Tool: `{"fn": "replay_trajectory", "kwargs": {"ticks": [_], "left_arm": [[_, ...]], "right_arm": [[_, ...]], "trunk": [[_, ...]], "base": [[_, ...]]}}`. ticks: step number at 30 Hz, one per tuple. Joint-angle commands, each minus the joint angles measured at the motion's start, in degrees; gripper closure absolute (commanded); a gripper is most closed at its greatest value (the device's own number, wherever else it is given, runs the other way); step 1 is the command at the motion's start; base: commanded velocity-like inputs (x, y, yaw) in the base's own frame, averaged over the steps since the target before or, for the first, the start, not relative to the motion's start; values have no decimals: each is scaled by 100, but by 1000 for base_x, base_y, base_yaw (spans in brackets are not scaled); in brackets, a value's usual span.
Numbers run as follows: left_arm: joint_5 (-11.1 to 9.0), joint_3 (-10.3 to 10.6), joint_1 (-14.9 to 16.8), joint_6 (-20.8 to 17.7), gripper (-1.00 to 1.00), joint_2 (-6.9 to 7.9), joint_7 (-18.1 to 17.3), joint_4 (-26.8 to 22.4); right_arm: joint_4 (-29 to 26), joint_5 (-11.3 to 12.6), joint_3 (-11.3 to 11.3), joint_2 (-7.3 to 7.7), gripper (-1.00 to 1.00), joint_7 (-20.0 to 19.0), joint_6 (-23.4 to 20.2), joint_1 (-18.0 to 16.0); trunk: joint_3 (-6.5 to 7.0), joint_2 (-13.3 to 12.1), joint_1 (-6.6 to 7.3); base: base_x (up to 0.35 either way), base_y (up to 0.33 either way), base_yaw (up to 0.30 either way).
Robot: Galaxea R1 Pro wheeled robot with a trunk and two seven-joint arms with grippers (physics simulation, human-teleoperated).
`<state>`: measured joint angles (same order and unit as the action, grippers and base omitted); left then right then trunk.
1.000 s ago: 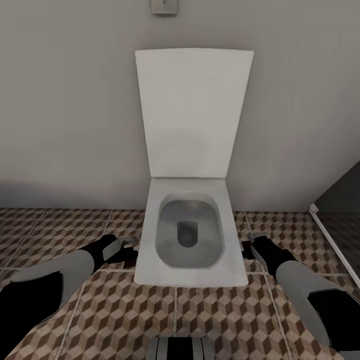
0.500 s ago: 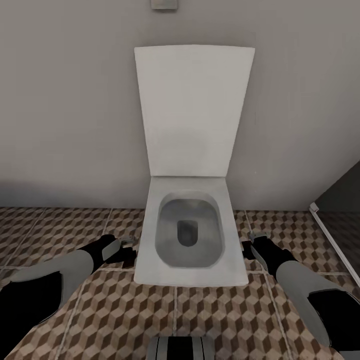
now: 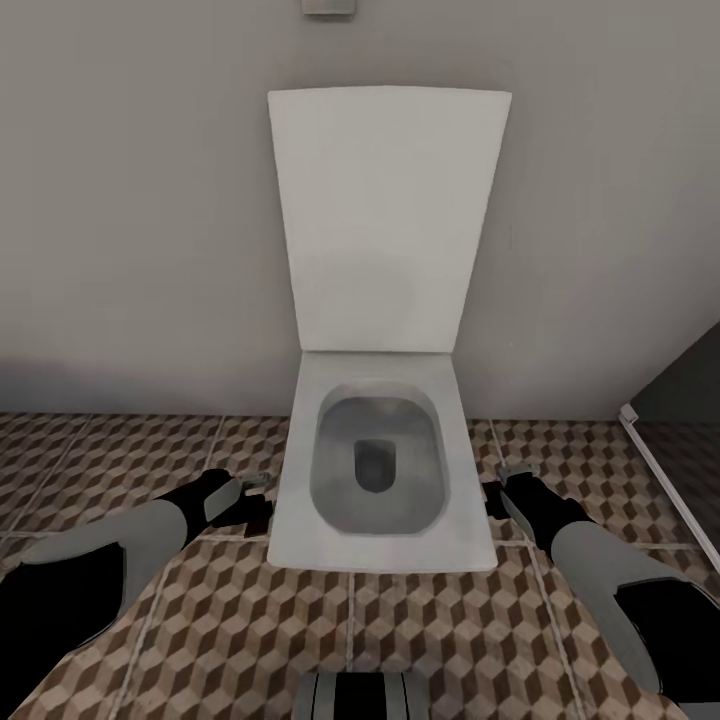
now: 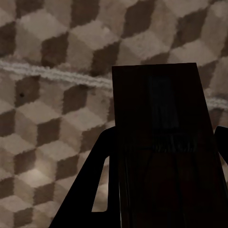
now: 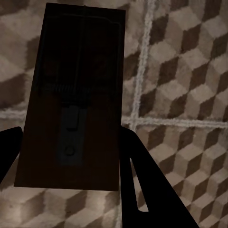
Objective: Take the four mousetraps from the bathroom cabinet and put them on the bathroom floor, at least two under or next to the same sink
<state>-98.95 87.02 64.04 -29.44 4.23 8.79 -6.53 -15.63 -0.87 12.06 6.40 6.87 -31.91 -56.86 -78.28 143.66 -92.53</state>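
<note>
In the left wrist view a flat dark-brown mousetrap [image 4: 161, 137] sits between the fingers of my left gripper [image 4: 161, 183], held over the cube-patterned bathroom floor [image 4: 42, 118]. A second mousetrap [image 5: 76, 95] is clamped the same way in my right gripper [image 5: 71, 161]. In the head view the left gripper [image 3: 255, 497] hangs low beside the toilet's left flank. On the opposite flank the right gripper [image 3: 497, 490] hangs just as low. Both are above the tiled floor [image 3: 350, 640]. The cabinet and the sink are out of view.
A white toilet [image 3: 290, 520] with its lid raised stands straight ahead against a grey wall [image 3: 130, 220], between my two arms. A dark panel with a pale edge [image 3: 660, 480] runs along the right. Open tiles lie on either side of the toilet and in front of it.
The whole picture has shifted a little, with the toilet lid slightly larger, so the camera has moved. Both grippers keep their hold on their mousetraps beside the toilet.
</note>
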Motion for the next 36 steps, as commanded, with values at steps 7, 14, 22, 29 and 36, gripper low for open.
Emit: {"fn": "replay_trajectory", "kwargs": {"ticks": [7,14,22,29,36], "left_arm": [[-54,32,5,-6,100,7,53,-30],[-52,34,4,-5,100,6,52,-33],[-46,33,6,-5,100,-1,53,-41],[-46,27,8,-3,100,-2,53,-48],[-46,32,6,-7,100,-2,51,-50]], "right_arm": [[-5,8,29,12,100,7,-35,-1],[-4,8,27,17,100,7,-35,-1],[-2,8,29,19,100,7,-35,-1],[1,8,27,28,100,12,-35,-1],[0,8,26,28,100,16,-32,-1]], "trunk": [[-4,2,1],[-4,2,1],[-71,6,-7],[-71,6,-7],[-159,11,-17]], "base": [[0,0,0],[0,0,0],[0,0,0],[0,0,0],[0,0,0]]}}
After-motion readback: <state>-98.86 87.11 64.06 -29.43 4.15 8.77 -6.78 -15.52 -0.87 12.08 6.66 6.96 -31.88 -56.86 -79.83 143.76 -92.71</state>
